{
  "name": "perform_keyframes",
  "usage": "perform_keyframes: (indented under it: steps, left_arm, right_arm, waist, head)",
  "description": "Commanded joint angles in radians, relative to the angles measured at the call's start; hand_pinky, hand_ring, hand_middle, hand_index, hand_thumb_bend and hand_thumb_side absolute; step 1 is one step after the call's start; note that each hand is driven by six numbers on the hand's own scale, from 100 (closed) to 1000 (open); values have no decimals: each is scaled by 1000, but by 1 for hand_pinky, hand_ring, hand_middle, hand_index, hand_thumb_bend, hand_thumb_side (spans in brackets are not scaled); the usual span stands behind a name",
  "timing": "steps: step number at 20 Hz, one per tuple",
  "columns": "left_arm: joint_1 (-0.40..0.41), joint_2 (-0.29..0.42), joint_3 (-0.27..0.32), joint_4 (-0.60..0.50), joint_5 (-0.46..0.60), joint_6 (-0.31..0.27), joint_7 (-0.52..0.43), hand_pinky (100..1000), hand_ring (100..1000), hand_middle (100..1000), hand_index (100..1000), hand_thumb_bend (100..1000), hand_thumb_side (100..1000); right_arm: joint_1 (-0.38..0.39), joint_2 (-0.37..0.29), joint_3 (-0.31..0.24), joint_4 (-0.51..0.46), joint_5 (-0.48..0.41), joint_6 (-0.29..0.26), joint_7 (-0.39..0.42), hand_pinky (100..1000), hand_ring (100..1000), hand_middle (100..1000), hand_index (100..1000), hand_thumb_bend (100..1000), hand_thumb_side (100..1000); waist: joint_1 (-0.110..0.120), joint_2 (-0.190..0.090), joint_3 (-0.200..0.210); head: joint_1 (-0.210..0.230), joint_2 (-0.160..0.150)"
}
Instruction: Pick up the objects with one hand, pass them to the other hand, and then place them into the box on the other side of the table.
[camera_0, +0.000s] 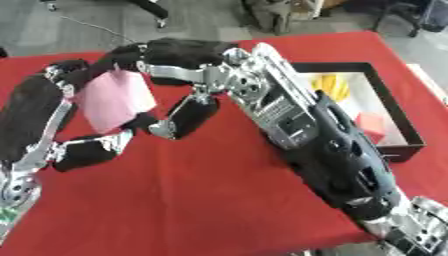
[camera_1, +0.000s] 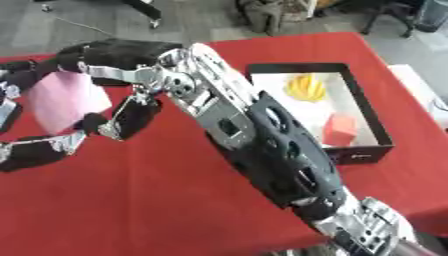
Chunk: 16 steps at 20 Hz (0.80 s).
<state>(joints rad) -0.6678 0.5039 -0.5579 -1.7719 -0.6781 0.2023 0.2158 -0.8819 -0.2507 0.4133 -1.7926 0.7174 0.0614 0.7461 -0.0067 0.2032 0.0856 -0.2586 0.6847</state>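
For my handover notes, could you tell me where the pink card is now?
The pink card is at the left, above the red table, between the left hand and right hand.

Grey floor (camera_0: 201, 20) beyond the table, with what look like chair legs (camera_0: 149, 10).

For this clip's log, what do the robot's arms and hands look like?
Both arms are black shells over silver metal joints. The right forearm is a bulky glossy black casing with round recesses, joined to a silver wrist block. The right hand and left hand have black padded fingers on silver linkages. Some markings are visible.
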Motion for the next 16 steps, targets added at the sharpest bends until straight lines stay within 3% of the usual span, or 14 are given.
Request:
perform_keyframes:
  steps: [1,8,16]
  left_arm:
    - [-27,0,1,-61,13,-19,33,582,469,481,668,100,345]
    - [-25,-2,-5,-52,31,-30,49,580,463,475,684,100,353]
    - [-24,-1,-20,-43,76,-85,55,577,457,463,722,100,368]
  right_arm:
    - [-6,-22,-3,19,21,-6,19,1000,1000,939,1000,100,100]
    - [-5,-24,-5,26,25,-16,26,997,1000,931,1000,100,100]
    - [-10,-25,-1,42,35,-14,19,992,1000,926,1000,100,100]
  waist:
    - [4,-21,-1]
    - [4,-21,-1]
    - [2,-23,1]
  head:
    - [-6,4]
    - [-7,7]
    - [-3,6]
